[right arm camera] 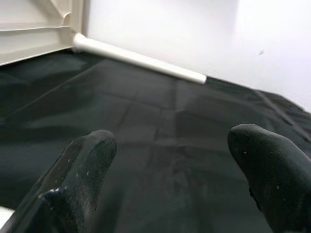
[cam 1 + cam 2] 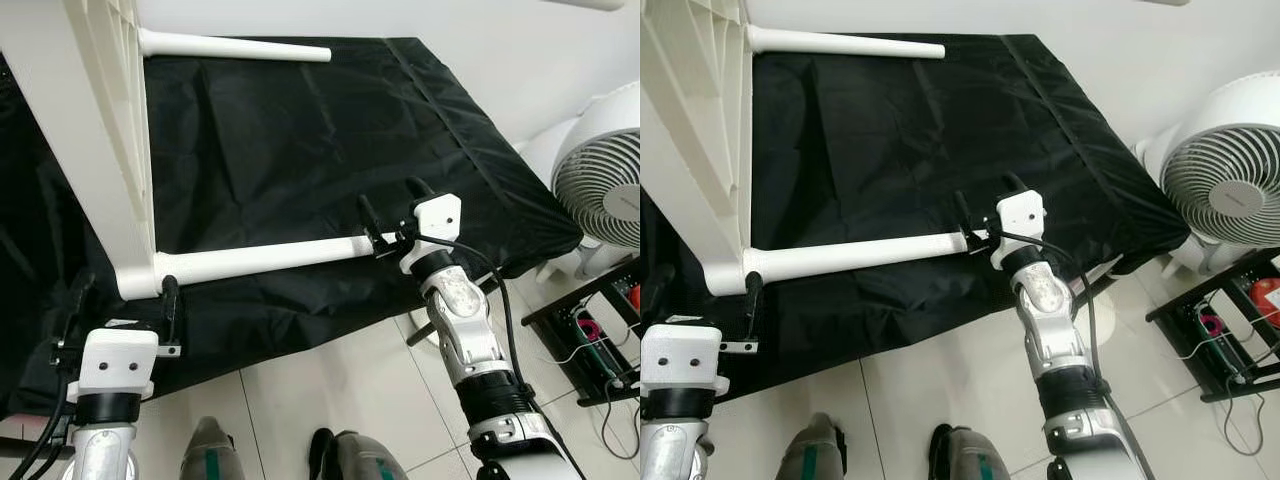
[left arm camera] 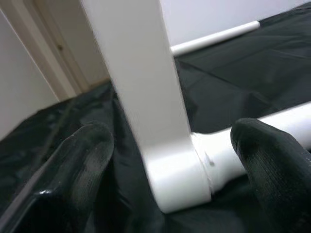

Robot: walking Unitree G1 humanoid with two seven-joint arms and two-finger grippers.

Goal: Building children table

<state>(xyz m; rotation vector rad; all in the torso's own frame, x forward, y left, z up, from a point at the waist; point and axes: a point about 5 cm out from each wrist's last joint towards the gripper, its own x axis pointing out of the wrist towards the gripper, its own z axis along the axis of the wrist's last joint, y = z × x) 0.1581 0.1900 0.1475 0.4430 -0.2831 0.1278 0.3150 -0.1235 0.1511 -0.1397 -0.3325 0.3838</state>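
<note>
White tabletop [image 2: 85,140] stands on edge on a black cloth [image 2: 300,150], two legs [image 2: 265,258] jutting sideways from it. The left gripper [image 2: 125,300], fingers apart, straddles the corner where the near leg joins. The right gripper [image 2: 392,215], fingers spread, sits at that leg's free end. A fan [image 2: 600,185] stands to the right.

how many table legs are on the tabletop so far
2. A near leg lies across the black cloth between both end effectors; a far leg sticks out by the wall. Others may be hidden behind the tabletop.
</note>
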